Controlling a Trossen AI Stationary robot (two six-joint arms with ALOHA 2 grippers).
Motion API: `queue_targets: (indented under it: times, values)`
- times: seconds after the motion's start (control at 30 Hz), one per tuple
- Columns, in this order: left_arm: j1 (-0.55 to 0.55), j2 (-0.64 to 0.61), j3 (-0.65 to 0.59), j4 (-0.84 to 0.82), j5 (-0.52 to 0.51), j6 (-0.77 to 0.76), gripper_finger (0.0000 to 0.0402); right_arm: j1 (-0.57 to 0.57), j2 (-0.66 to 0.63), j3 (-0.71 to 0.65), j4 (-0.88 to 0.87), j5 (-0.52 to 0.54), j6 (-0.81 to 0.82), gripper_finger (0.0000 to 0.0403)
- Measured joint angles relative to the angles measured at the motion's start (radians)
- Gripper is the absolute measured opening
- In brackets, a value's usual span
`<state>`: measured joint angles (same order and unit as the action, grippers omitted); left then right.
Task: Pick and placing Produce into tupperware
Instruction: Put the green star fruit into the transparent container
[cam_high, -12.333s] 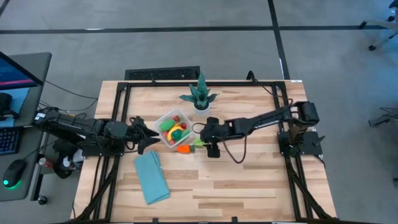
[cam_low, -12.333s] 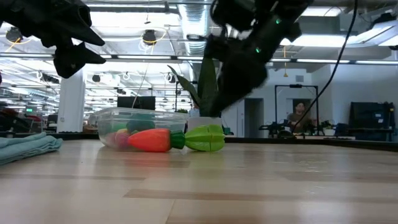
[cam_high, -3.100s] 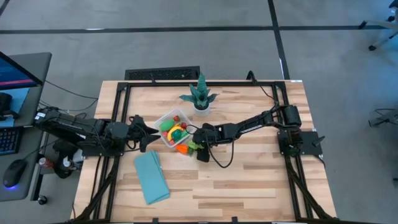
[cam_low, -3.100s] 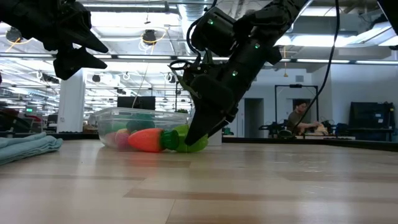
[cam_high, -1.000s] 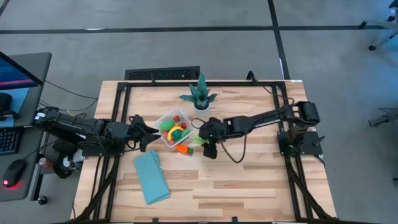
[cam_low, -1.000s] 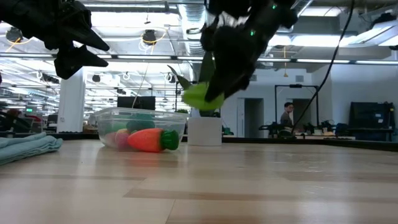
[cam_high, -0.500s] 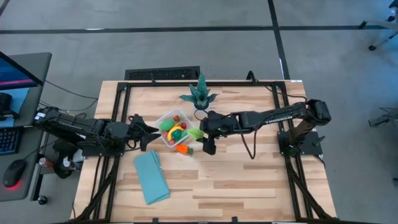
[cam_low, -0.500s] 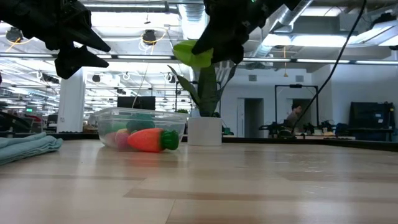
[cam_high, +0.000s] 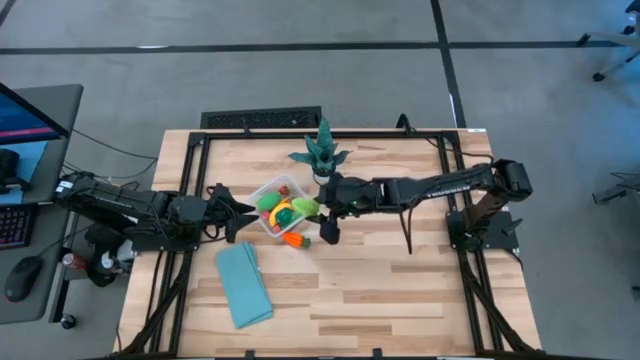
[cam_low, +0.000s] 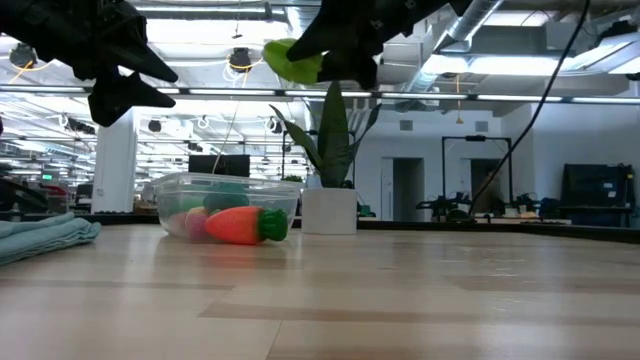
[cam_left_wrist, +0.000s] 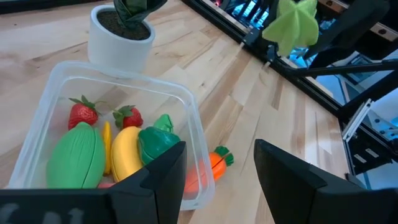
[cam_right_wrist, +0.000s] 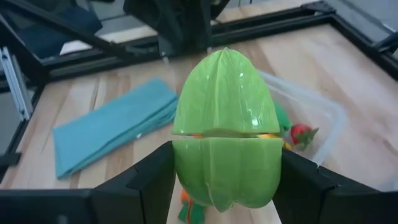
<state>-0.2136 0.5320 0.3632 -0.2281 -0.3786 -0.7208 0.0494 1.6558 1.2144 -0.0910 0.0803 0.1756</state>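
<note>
Above the tupperware's (cam_high: 278, 206) three o'clock rim, my right gripper (cam_high: 318, 208) clamps the green star fruit (cam_high: 306, 208); released early, it could bounce off the rim onto the desk (cam_high: 400, 290). Left gripper (cam_high: 236, 217) waits open at nine o'clock.

arms (cam_high: 440, 185) — black, jointed | cables — black, looped | pincer fingers (cam_left_wrist: 158, 177) — dark, blocky

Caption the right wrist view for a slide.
Right gripper holds a green starfruit above the clear tupperware, blue cloth beyond.
</note>
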Motion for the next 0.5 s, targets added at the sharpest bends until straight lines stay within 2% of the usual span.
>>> queue_targets:
  times: [0.5]
  values:
    - [0.0,0.0,0.0,0.002,-0.002,0.0,0.0178,-0.013,0.0,0.0,0.08,0.065,-0.027,0.022]
